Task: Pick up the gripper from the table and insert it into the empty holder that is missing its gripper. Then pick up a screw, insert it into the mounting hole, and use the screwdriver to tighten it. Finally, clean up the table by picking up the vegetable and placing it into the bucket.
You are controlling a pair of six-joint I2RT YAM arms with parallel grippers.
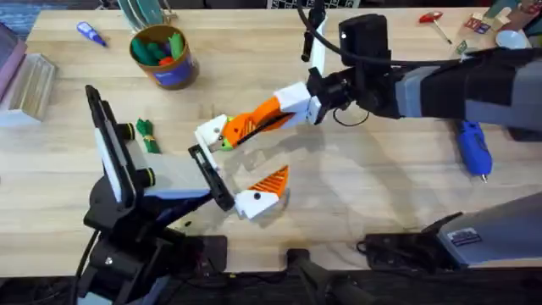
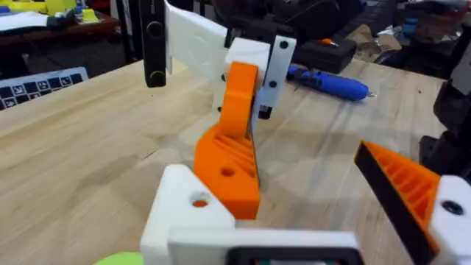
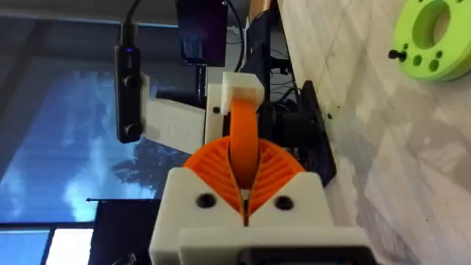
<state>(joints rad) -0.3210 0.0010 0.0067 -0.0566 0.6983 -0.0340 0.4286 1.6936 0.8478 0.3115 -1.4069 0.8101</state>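
Observation:
My right gripper (image 1: 269,117) reaches in from the right, shut on the gripper (image 1: 247,127), a small orange ribbed wedge. The wedge's end lies against the holder (image 1: 208,133), the bare white finger mount of my left gripper (image 1: 239,165). That left gripper is open, and its other finger carries an orange ribbed tip (image 1: 273,180). The left wrist view has the wedge (image 2: 228,158) leaning on the holder (image 2: 184,210). In the right wrist view my fingers clamp the wedge (image 3: 243,136). The blue screwdriver (image 1: 474,148) lies at the right. The vegetable (image 1: 148,135) lies left of centre, and the bucket (image 1: 163,55) stands behind it.
A lime-green disc (image 3: 430,33) lies on the table (image 1: 364,178) close to the wedge. A small blue-purple tool (image 1: 91,34) sits at the back left and a red-handled tool (image 1: 434,19) at the back right. A clear box (image 1: 30,85) stands at the left edge.

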